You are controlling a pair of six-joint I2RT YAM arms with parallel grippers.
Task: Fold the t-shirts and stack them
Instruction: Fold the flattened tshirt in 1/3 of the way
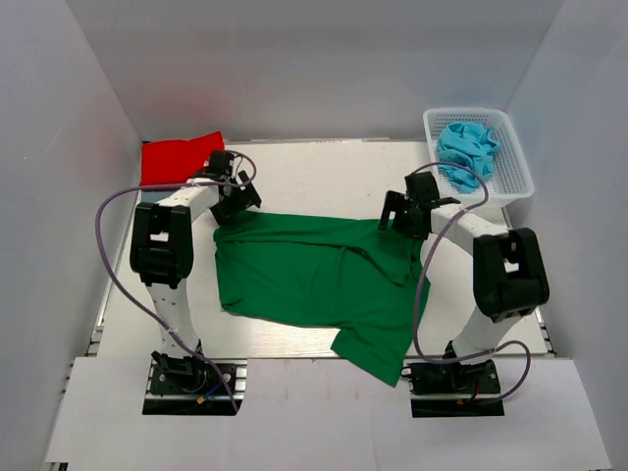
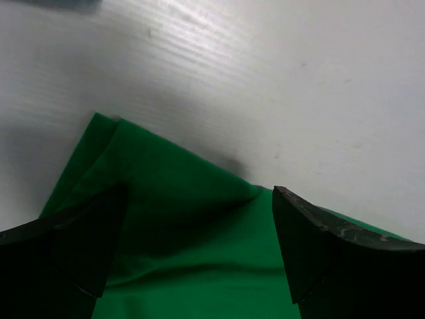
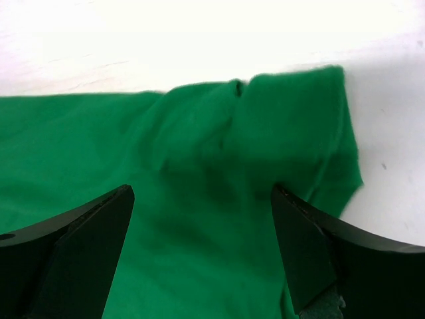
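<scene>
Top external: green t-shirt [image 1: 304,280], white table [image 1: 314,182], walls [image 1: 324,69]

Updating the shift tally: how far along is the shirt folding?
Done: a bright red cloth t-shirt lies seemingly folded at the far left. In hand: the dark green cloth t-shirt lies spread mid-table, left hand and right hand open over its far edge, gripping nothing. Left: folding and stacking it, then the crumpled pale blue cloth shirts in the white plastic mesh basket.

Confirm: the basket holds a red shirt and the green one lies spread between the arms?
No: the top view shows blue cloth in the basket; the red shirt lies outside it, far left. The green shirt is spread between the arms.
</scene>
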